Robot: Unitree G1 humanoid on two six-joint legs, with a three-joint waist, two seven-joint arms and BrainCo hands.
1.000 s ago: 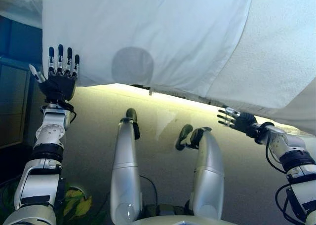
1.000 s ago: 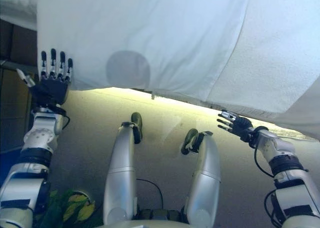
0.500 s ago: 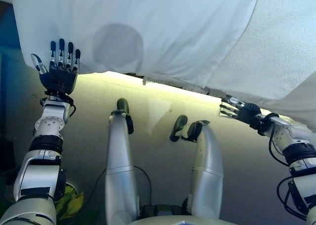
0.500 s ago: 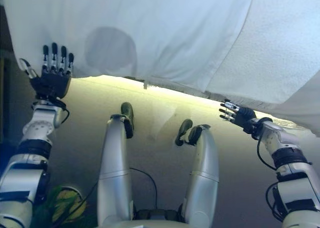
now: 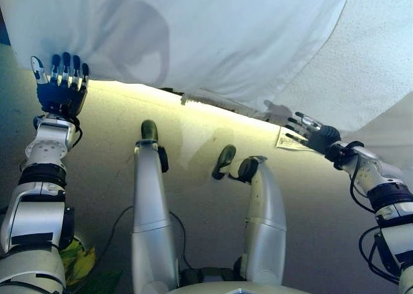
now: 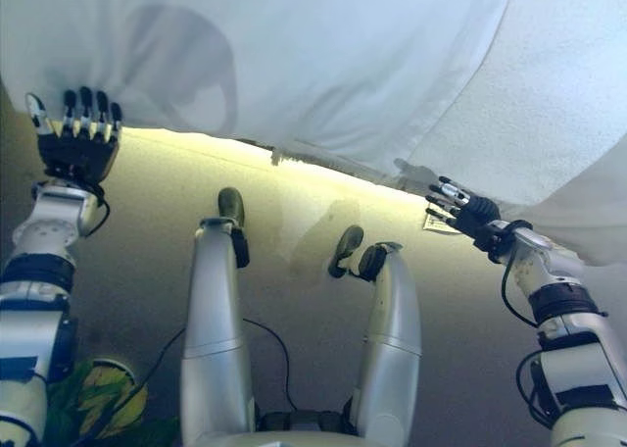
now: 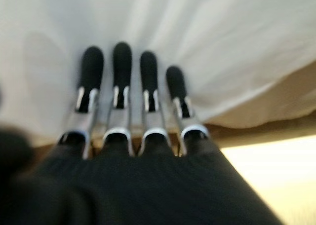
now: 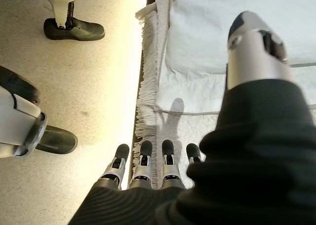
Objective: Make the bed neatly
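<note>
The white sheet (image 5: 193, 36) lies over the bed and fills the far part of the scene, its near edge hanging over the side just above the floor (image 5: 193, 178). To the right a rougher, textured blanket (image 5: 368, 62) lies beside it, and a fringed edge (image 8: 148, 87) runs along the bedside under the sheet, as the right wrist view shows.

The left hand (image 5: 60, 91) is at the left end of the sheet's near edge. Its fingers (image 7: 121, 67) are straight and spread flat against the cloth, holding nothing. The right hand (image 5: 313, 134) reaches toward the bedside below the blanket, its fingers (image 8: 143, 156) also straight and side by side over the fringe, with no cloth pinched between them and the thumb.

The main risk is that neither hand has a grip. If either pulls or smooths now, flat fingers may slide over the slack cloth and drag it into folds rather than tension it evenly. The hands are well apart and on different layers, so an uneven pull could skew the sheet. The right fingers could also snag in the fringe and tug it out from under the sheet.
</note>
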